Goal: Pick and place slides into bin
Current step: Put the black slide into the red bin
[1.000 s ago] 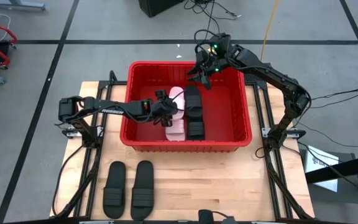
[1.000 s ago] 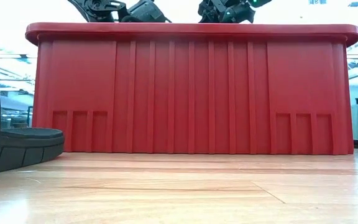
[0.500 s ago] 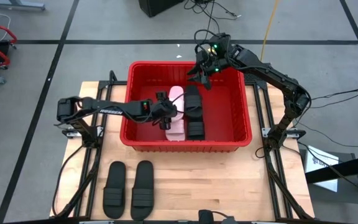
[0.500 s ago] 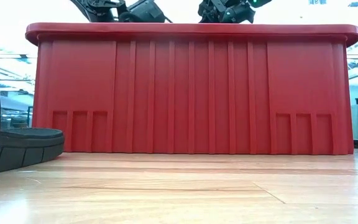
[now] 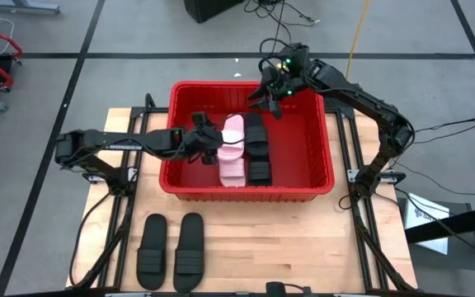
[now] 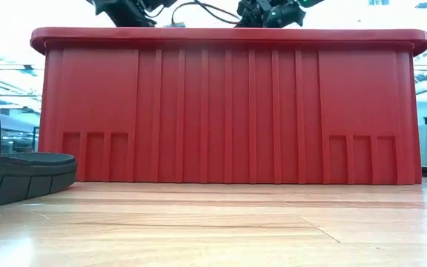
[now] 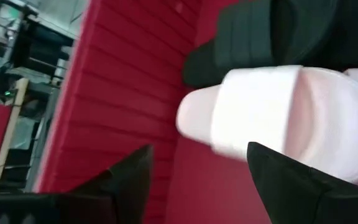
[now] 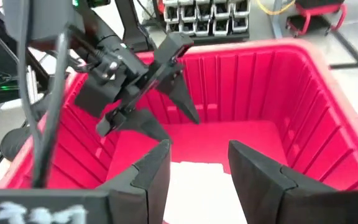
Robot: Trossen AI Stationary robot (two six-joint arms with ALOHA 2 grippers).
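The red bin point(image 5: 320, 157) stands mid-table. On its floor lie pale pink slides point(image 5: 232, 153) and, beside them, black slides point(image 5: 257, 148). Two more black slides point(image 5: 171, 252) rest sole-down on the table in front of the bin. My left gripper point(image 5: 212, 140) hovers open inside the bin's left half, just left of the pink slides. In its wrist view a pink slide point(image 7: 278, 118) lies beyond the open fingers point(image 7: 284, 186). My right gripper point(image 5: 265, 97) hangs open over the bin's far rim, with nothing between its fingers point(image 8: 260, 174).
The bin's front wall point(image 6: 228, 104) fills the low view, with a black slide point(image 6: 10, 167) beside it at the left. The bin floor right of the black slides point(image 5: 299, 148) is bare. Bare wood point(image 5: 303, 247) lies right of the two slides on the table.
My left gripper has risen and drawn back toward the table's left edge, off the pink slides, which stay lying on the bin floor. My right gripper has kept still.
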